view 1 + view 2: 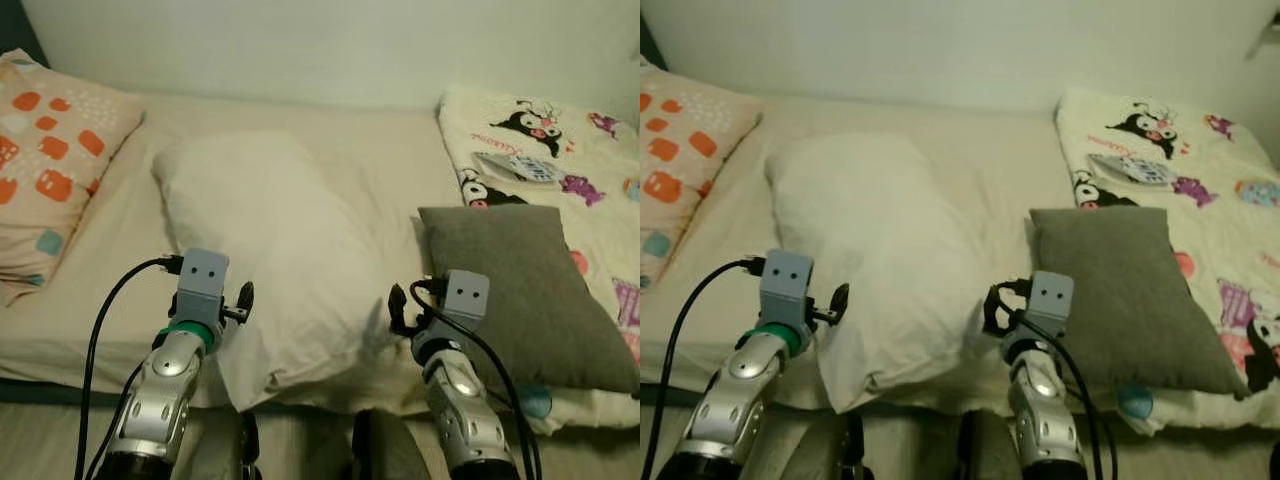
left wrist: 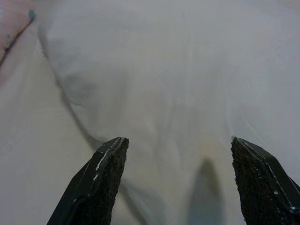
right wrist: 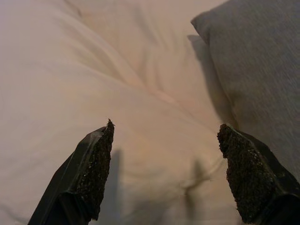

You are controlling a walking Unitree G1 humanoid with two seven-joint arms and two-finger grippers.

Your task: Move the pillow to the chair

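Observation:
A large white pillow lies lengthwise in the middle of the bed, its near end hanging over the front edge. My left gripper hovers at the pillow's near left side. In the left wrist view this gripper is open, with the white pillow spread just beyond both black fingertips. My right gripper is at the pillow's near right side, beside a grey cushion. It is open too, with pillow fabric ahead of it and the grey cushion off to one side.
An orange-patterned pillow rests at the bed's left end. A white cartoon-print blanket covers the right end, partly under the grey cushion. A pale wall runs behind the bed. The beige sheet shows between the pillows.

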